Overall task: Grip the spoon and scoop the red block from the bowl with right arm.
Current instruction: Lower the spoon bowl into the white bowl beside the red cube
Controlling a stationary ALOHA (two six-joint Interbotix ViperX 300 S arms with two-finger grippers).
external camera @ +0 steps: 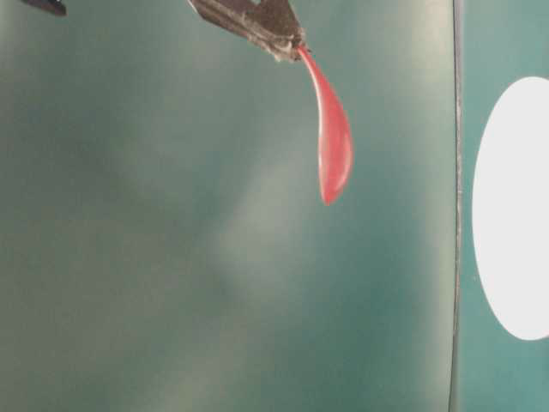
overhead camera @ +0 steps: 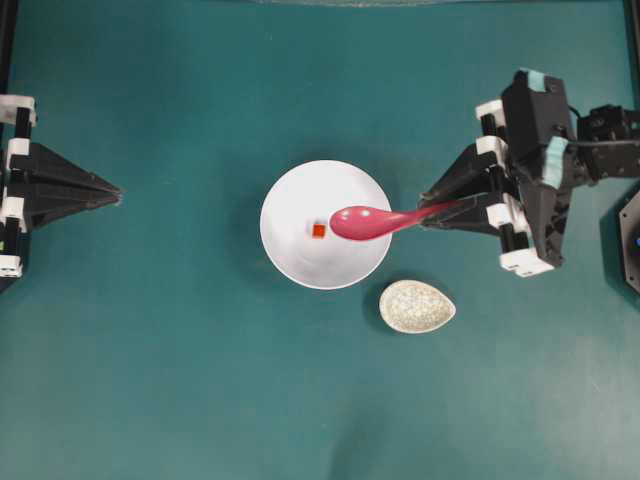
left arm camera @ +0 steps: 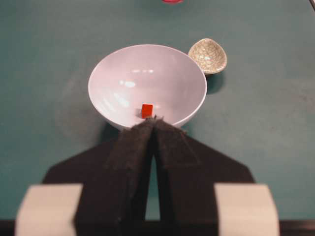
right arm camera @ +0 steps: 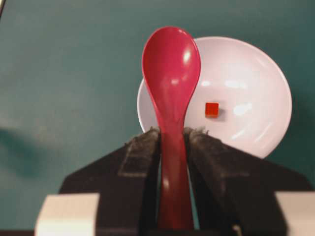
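Right gripper (right arm camera: 172,140) clamped on spoon (overhead camera: 365,221) handle.
Scoop over bowl (overhead camera: 290,260) at frame centre, beside red block (overhead camera: 319,231); left gripper (left arm camera: 155,123) closed, empty.

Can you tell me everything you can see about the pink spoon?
The spoon is glossy pink-magenta, smooth and shiny like plastic or glazed ceramic, with a deep oval scoop and a straight handle. The right gripper pinches the handle between its black padded fingers, so the spoon is up in the air, touching nothing else. Its scoop is empty and hangs over the white bowl, close beside the red block seen from above. The block lies on the bowl's bottom, not yet scooped.
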